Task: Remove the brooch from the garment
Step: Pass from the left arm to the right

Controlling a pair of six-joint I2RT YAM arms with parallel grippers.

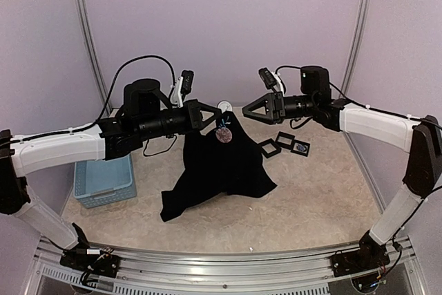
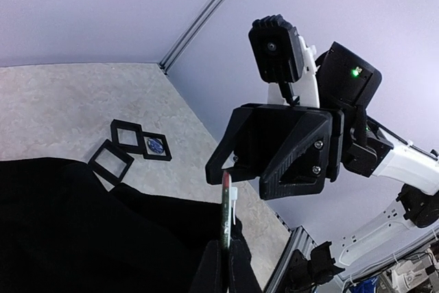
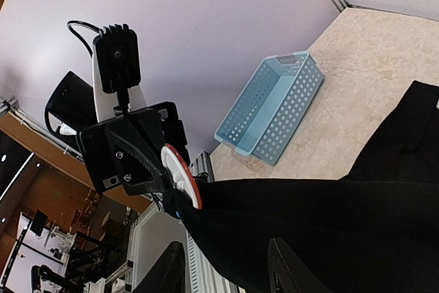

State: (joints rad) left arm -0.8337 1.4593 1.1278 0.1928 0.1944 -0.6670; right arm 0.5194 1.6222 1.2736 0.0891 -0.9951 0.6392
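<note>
Left tool (image 1: 217, 117) clamped on garment (image 1: 221, 170) neck, lifting it, hem on desk (image 1: 311, 191). Brooch (image 1: 224, 135) not yet off, we see it near the top. Right tool (image 1: 243, 110) jaws apart, empty, near brooch. We judge: grab and pull-off left.

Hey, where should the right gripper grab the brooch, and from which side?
Pinch the brooch across its flat faces at the rim, coming in from the right. It hangs upright on the garment, which the left gripper holds up right at its left edge, so its right side is free.
</note>
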